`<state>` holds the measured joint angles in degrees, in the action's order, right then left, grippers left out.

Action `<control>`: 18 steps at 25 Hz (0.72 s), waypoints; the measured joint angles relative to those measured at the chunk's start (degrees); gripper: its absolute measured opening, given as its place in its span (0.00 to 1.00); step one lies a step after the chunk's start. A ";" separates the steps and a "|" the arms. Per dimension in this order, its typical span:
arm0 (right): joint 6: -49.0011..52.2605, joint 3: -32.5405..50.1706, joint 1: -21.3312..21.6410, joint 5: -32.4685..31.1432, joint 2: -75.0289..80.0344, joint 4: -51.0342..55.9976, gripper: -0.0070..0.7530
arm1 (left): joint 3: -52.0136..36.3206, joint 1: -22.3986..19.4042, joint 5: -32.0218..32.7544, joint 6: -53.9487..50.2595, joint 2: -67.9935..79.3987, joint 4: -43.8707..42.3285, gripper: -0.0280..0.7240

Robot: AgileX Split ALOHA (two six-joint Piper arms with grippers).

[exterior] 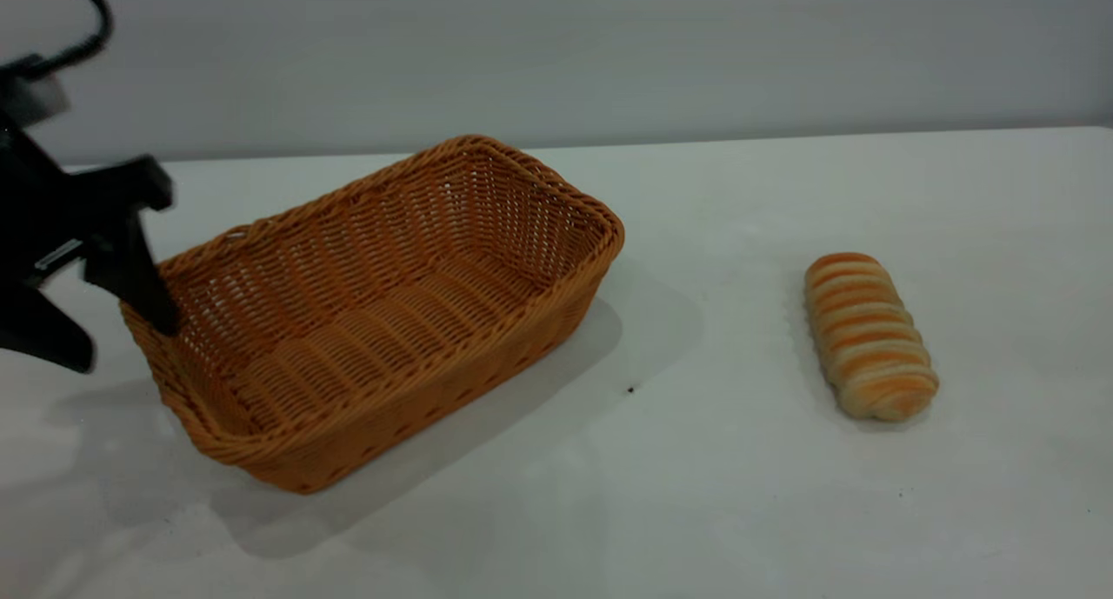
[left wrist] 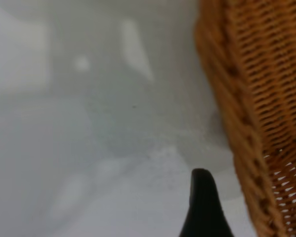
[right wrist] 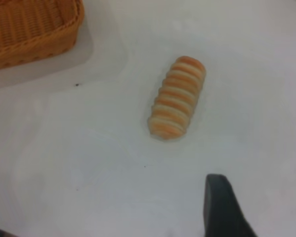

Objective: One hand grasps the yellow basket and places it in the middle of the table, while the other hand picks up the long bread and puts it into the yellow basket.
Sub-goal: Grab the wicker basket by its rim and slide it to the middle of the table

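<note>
Yellow basket (exterior: 383, 321) long axis diagonal, long bread (exterior: 869, 336) near-upright

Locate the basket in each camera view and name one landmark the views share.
Exterior view: the basket sits left of centre, the left gripper at its left end.
Left wrist view: its braided rim fills the right edge.
Right wrist view: one corner shows top left, away from the bread.
Shared landmark: the white table.

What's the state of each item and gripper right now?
yellow basket: upright, empty, on the table, left end straddled by the gripper.
long bread: lying on the table, apart from the basket, untouched.
left gripper: open, one finger inside the basket's left rim, one outside.
right gripper: open, above the table short of the bread.
</note>
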<state>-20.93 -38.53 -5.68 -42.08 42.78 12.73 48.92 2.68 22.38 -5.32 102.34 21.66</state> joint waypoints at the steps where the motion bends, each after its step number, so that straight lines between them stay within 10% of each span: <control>1: -0.05 0.00 0.00 0.00 0.00 0.00 0.56 | 0.16 0.39 -0.06 -0.20 0.86 0.19 0.78; 13: -0.47 0.00 0.00 -0.05 0.00 0.00 0.56 | 0.64 1.74 -8.90 -0.16 10.28 4.72 0.74; 18: -0.47 0.00 0.00 -0.05 0.00 0.00 0.56 | 0.64 2.06 -11.39 0.43 11.93 5.99 0.37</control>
<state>-21.40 -38.53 -5.68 -42.13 42.78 12.73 49.56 4.74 10.99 -4.89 114.27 27.64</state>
